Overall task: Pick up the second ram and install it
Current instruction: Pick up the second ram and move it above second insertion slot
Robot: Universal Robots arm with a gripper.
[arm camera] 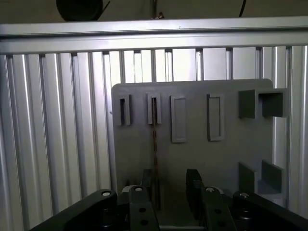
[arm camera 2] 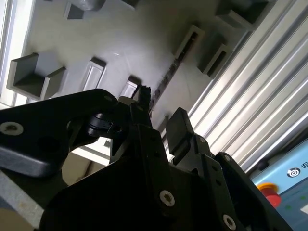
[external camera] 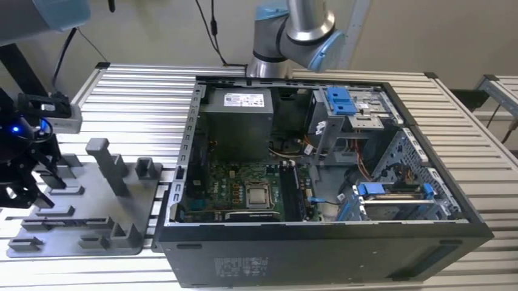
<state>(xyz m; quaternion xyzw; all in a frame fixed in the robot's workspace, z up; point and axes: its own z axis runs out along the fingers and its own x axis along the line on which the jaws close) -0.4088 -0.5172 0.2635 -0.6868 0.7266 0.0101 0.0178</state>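
my black two-fingered claw [arm camera: 171, 192] hangs open over the flat grey plastic fixture tray [arm camera: 192, 159], its fingers spread apart and gripping nothing. the second ram [arm camera: 155, 139], a long thin dark circuit-board stick seen edge-on, stands on its edge in one of the tray's narrow slots. in the first wrist view its near end runs into the gap between my fingers, close against one finger [arm camera: 146, 192] and clear of the other. whether it touches that finger i cannot tell. in the second wrist view the same stick shows as a thin dark strip with a notched edge, running along its slot toward my fingertips. the tray lies on the ribbed aluminium desk [external camera: 137, 91] and carries raised grey u-shaped holders [arm camera: 262, 103] beside the row of slots. in the exterior view i am over the tray's end at the exterior view's left. the tray sits just beside the open black computer case [external camera: 324, 254], which lies on its side toward the exterior view's right. inside the case i see a grey metal power-supply box [external camera: 236, 121], a green motherboard [external camera: 235, 188] and blue plastic drive brackets [external camera: 340, 100]. my silver and pale blue arm [external camera: 292, 27] rises behind the case.
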